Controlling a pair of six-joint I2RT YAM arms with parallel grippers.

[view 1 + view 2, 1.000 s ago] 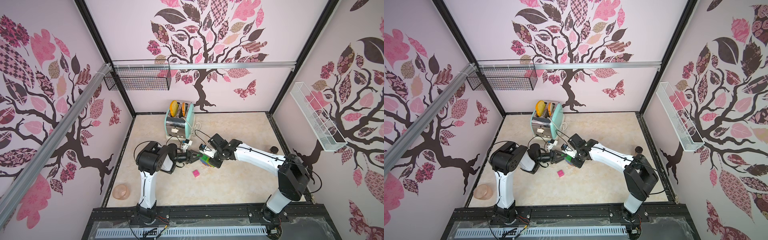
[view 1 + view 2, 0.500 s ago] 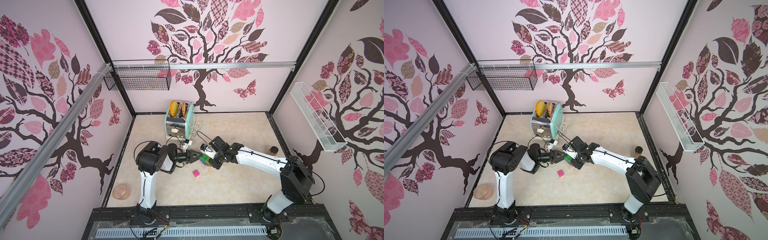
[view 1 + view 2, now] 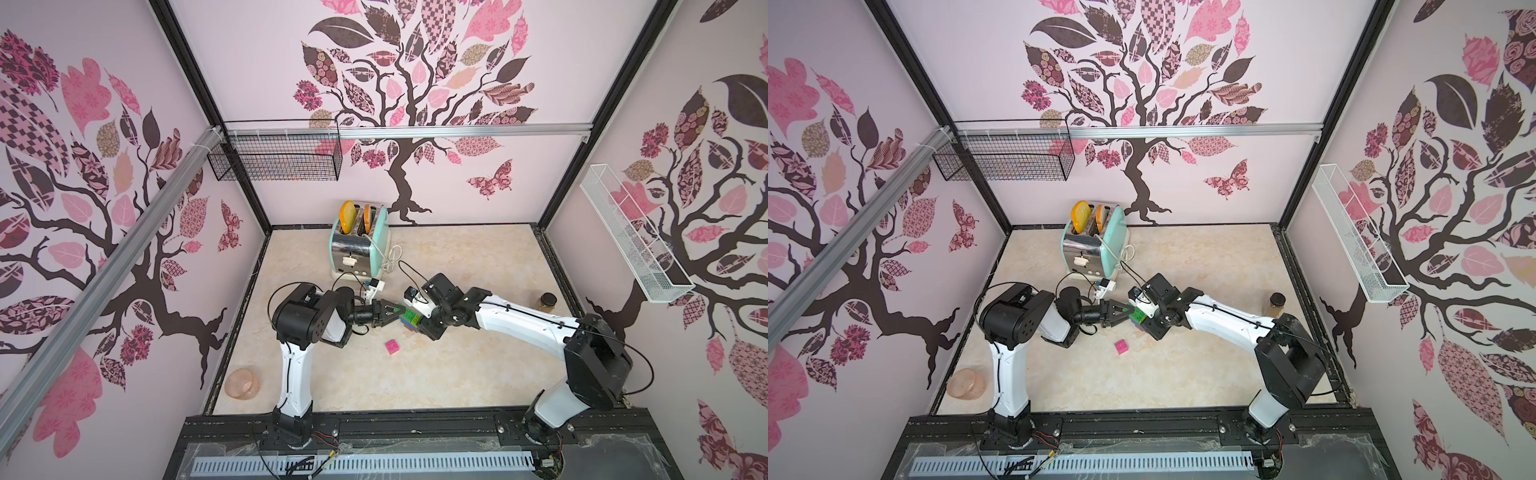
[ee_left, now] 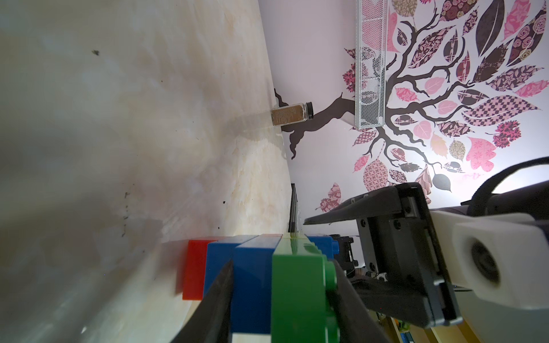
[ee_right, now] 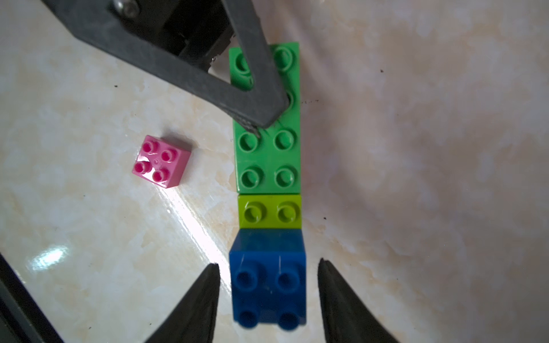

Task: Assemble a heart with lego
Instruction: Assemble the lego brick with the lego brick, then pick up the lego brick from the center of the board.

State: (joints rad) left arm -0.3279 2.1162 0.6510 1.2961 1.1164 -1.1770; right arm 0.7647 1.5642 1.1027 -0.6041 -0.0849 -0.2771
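Lower centre, wrist view: right gripper [image 5: 269, 264] has just spread off the seated blue brick [image 5: 269, 285]; left gripper [image 4: 282, 264] pinches the stack [image 5: 267, 157]; pink brick [image 5: 162, 161], centre left, likely next.

I count one brick cluster [image 3: 409, 319], one pink brick [image 3: 391, 346], one toaster [image 3: 358, 248], one jar [image 3: 548, 301], one black basket [image 3: 276, 166], one white basket [image 3: 625, 232].
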